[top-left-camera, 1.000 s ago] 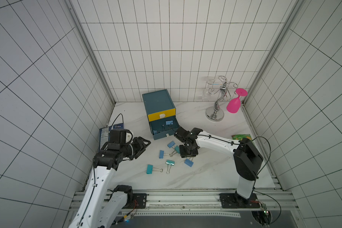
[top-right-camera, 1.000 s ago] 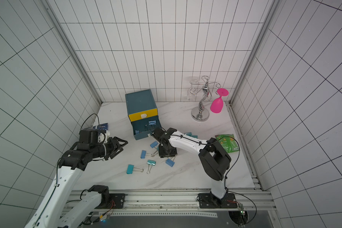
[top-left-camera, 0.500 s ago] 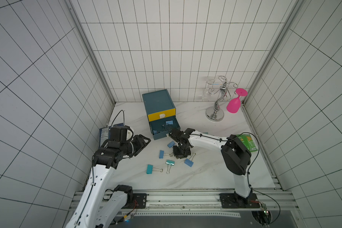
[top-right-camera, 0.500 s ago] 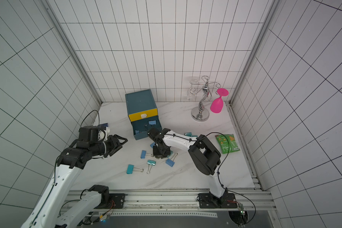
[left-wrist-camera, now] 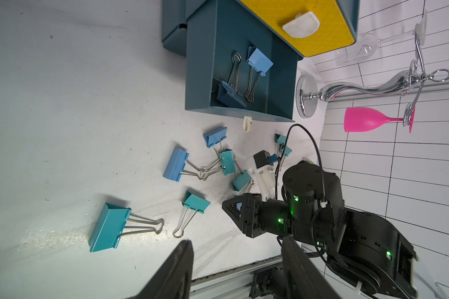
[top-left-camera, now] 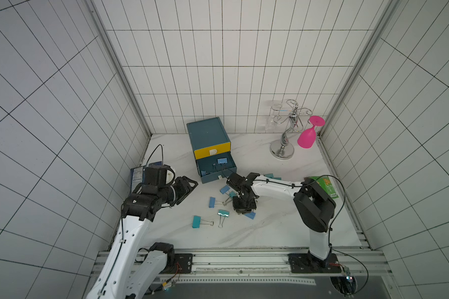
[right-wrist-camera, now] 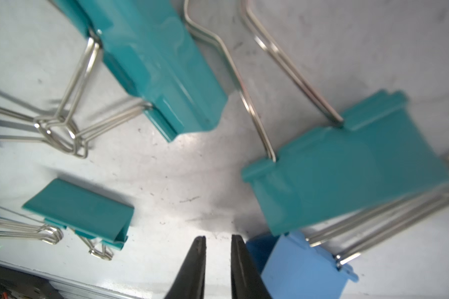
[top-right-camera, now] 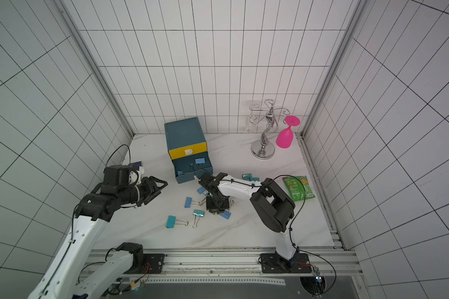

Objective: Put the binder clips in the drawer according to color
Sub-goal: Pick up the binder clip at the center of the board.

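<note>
Clips [top-left-camera: 197,221] scattered, right pincer [right-wrist-camera: 218,239] nearly closed, empty

- In both top views the right tool [top-left-camera: 244,209] covers most of a blue clip [top-left-camera: 250,215].
- In the right wrist view a teal clip [right-wrist-camera: 151,64] is blurred and cut off by the edge.
- The left tool [left-wrist-camera: 235,239] runs off its wrist picture.
</note>
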`<state>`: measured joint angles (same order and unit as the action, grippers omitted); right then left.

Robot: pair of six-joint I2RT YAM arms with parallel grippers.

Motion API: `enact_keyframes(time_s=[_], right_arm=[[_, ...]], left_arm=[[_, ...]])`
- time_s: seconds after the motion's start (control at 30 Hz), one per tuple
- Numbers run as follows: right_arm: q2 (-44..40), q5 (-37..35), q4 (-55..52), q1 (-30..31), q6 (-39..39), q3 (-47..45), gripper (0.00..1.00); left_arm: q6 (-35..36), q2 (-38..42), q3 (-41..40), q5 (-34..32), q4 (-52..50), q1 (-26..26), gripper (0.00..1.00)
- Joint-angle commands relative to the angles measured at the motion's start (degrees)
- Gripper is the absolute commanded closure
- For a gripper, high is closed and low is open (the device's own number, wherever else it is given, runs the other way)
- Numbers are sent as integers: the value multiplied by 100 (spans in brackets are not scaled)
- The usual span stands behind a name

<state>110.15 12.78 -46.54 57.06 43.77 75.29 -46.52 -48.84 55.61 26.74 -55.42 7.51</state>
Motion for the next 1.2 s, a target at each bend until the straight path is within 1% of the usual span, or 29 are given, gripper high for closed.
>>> enact_keyframes(time_s=[0.0, 0.33, 0.5, 0.6, 0.7, 0.77, 0.8, 0.87, 0.93, 1.0, 1.17], right_arm=[[-312, -97, -186, 51, 92, -204, 78], [-742, -308, -425, 58, 160, -562, 78], [-1046, -470, -611, 103, 131, -522, 77], [-1258, -595, -780, 118, 119, -440, 75], [-1458, -774, -969, 115, 123, -376, 67], [-1560, -908, -1129, 104, 157, -384, 60], [-1605, -959, -1167, 104, 178, -412, 55], [-1742, -1118, -1181, 105, 287, -570, 42], [-1884, -1252, -1158, 87, 396, -752, 33], [-1951, -1269, -1081, 48, 503, -907, 28], [-1798, -1122, -786, -43, 655, -1067, 23]], left_arm=[[-107, -30, -94, 46, 283, 20, 42], [-230, -208, -97, 233, 379, 18, 42], [-217, -201, -95, 253, 381, 27, 42], [-206, -199, -95, 261, 420, 28, 42], [-183, -199, -94, 197, 483, 40, 42], [-213, -209, -114, 156, 548, 38, 42], [-221, -233, -118, 164, 578, 37, 42], [-202, -295, -100, 199, 637, 53, 42], [-122, -360, -22, 167, 602, 93, 42], [-87, -389, 29, 138, 578, 120, 42], [-94, -424, 68, 143, 597, 152, 42]])
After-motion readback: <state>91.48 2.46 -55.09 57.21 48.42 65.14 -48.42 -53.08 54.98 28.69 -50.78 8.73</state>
